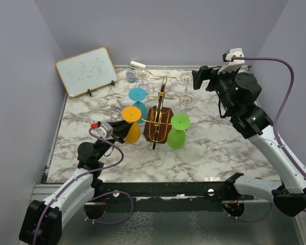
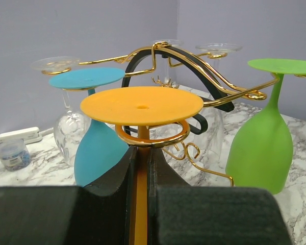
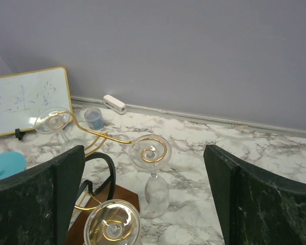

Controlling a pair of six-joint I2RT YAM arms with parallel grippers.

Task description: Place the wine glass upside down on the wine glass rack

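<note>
The left gripper (image 2: 142, 162) is clamped on the stem of an orange wine glass (image 2: 142, 105), with its two dark fingers (image 2: 112, 178) pressed against either side of the stem. The glass is upside down: its flat round foot sits directly above the fingers and its bowl hangs below them. Just above the fingertips, a curled gold arm of the rack (image 2: 152, 137) wraps around the stem, right under the foot. Whether the foot rests on that curl cannot be told. Just beyond the gripper to its left, a blue glass (image 2: 97, 153) hangs upside down from another arm. To its right, a green glass (image 2: 260, 148) hangs the same way. Farther out, clear glasses (image 2: 69, 132) hang upside down on the far side of the rack. The rack's central post rises from a brown wooden base (image 1: 158, 130), which stands on a marble table (image 1: 219, 148). A whiteboard (image 1: 86, 70) leans against the back wall, well beyond the gripper and to its left. The right gripper (image 1: 201, 79) is held high past the far right side of the rack, well apart from the left one, with its fingers spread wide.
</note>
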